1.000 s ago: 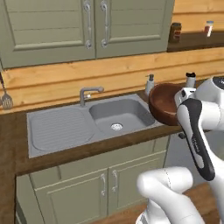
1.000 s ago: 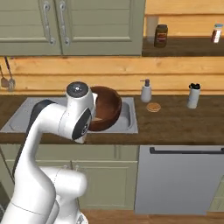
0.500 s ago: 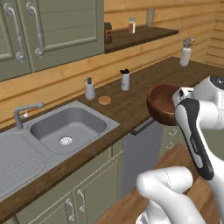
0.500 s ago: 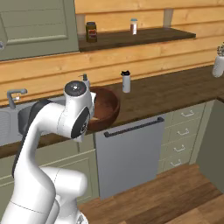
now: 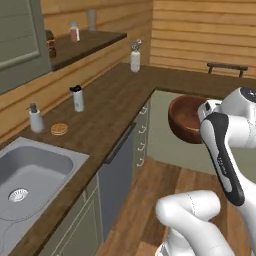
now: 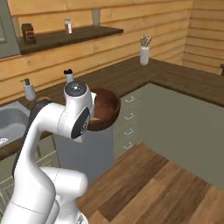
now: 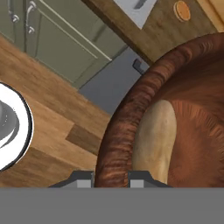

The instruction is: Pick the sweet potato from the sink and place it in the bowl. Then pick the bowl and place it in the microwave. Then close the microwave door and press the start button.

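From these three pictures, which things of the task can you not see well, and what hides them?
- Gripper: in the hand view its tips sit astride the bowl rim, cut by the bottom edge; the arm covers it in both base views.
- Sweet potato: lies in the bowl in the hand view; its lower end is cut off. In the base views the bowl wall hides it.
- Sink: cut by the left edge in the left base view.

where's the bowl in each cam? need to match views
Left base view: the bowl is right of centre, held up off the floor in front of the arm's white wrist.
Right base view: left of centre, bowl just right of the arm's round joint.
Hand view: bowl fills the right side, rim between the fingertips, sweet potato inside.
Shared landmark: the small round orange item on the counter.
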